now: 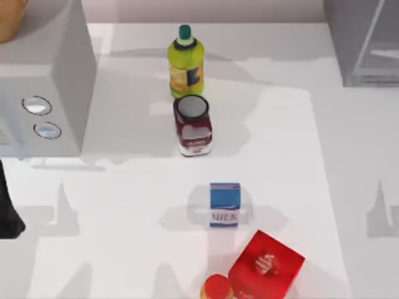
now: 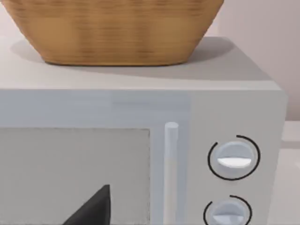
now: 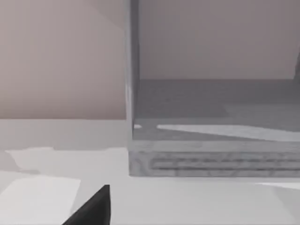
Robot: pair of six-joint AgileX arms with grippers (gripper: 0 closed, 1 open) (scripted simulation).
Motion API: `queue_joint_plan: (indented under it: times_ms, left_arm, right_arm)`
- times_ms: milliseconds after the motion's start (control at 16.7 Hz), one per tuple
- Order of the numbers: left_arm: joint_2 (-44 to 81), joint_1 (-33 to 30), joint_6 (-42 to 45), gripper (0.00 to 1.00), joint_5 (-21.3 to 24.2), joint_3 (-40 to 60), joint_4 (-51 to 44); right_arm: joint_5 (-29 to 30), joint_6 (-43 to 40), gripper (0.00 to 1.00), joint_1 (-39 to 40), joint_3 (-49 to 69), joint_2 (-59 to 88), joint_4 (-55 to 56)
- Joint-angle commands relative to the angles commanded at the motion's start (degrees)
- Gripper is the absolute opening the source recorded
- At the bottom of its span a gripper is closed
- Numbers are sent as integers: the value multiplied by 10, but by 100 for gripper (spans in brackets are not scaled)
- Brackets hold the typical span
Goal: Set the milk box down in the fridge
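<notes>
While the two AgileX arms are sitting parked at the table's sides, the milk box (image 1: 224, 204) is standing upright on the white table (image 1: 124, 205), near the front and a little right of centre, well apart from both. A dark piece of the left arm (image 1: 7, 212) is showing at the table's left edge; one dark finger (image 2: 91, 208) of the left gripper is hanging before the grey box with two round dials (image 2: 140, 154), and one finger (image 3: 91, 208) of the right gripper is hanging before the fridge (image 3: 211, 140). I cannot tell how wide either gripper is standing, and nothing is showing in either one's hold.

Just nearer than the carton, one red box (image 1: 267, 268) and one red-topped item (image 1: 216, 288) are lying at the front edge. Farther back, one dark jar (image 1: 192, 124) and then one yellow-green bottle (image 1: 186, 62) are standing in a line. The fridge (image 1: 365, 43) is occupying the far right corner, its front open, well beyond the carton. One wicker basket (image 2: 117, 30) is resting on the dialled box at far left. A pale wall (image 3: 61, 56) is closing the room behind.
</notes>
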Motion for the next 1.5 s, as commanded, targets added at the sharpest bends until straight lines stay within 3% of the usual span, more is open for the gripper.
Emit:
queue_joint_plan:
  times_ms: [240, 540, 1140, 1500]
  left_arm:
    - [0, 0, 0, 100, 0, 0, 0]
    - [0, 0, 0, 100, 0, 0, 0]
    - [0, 0, 0, 100, 0, 0, 0]
    - [0, 0, 0, 100, 0, 0, 0]
  right_arm:
    - [11, 14, 100, 16, 12, 16, -1]
    - [83, 108, 100, 132, 101, 148, -13]
    - [297, 378, 100, 464, 378, 700, -62]
    - [400, 497, 100, 595, 514, 994, -90]
